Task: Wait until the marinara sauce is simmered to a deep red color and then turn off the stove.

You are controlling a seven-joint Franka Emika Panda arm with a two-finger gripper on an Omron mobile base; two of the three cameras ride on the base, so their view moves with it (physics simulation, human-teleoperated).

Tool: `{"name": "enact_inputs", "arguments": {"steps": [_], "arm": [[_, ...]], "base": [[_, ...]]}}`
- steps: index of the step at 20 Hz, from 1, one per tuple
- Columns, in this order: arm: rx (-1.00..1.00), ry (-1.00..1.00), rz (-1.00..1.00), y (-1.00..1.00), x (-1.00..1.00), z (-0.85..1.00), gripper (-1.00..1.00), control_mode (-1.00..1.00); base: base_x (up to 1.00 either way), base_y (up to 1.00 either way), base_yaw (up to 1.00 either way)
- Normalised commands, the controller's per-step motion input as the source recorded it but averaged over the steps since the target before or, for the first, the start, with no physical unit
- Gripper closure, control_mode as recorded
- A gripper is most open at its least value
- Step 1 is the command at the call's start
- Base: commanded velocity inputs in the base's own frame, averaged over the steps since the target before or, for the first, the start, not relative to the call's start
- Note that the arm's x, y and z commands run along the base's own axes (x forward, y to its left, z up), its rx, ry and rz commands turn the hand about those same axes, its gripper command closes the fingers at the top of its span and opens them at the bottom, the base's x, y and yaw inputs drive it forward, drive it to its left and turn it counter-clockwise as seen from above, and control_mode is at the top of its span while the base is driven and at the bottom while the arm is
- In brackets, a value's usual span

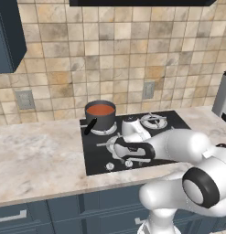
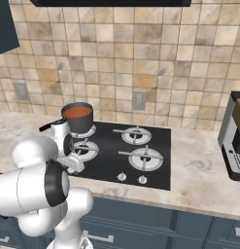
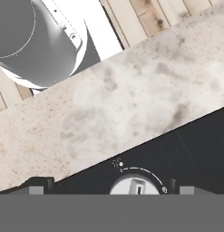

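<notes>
The sauce [image 1: 100, 109] sits orange-red in the pan [image 1: 99, 119] on the rear left burner of the stove [image 2: 158, 168], where heat can reach it. The end effector [image 3: 133, 192] hangs over the stove's front edge by the tabletop [image 1: 39, 153], jaws fully apart and holding nothing. It sits directly above a knob [image 3: 134, 186], apparently staged for shut-off once the sauce deepens.

tan tile wall [image 1: 132, 45], marble counter [image 1: 36, 155], navy cabinets [image 1: 64, 210], wall outlets [image 1: 24, 99]
</notes>
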Motion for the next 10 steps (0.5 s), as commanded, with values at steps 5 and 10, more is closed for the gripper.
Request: {"name": "enact_inputs", "arguments": {"steps": [5, 10], "arm": [[0.0, 0.0, 0.0, 0.01, 0.04, -0.07, -1.0, -1.0], [0.0, 0.0, 0.0, 0.0, 0.07, -0.06, -1.0, -1.0]], "base": [[0.0, 0.0, 0.0], [0.0, 0.0, 0.0]]}}
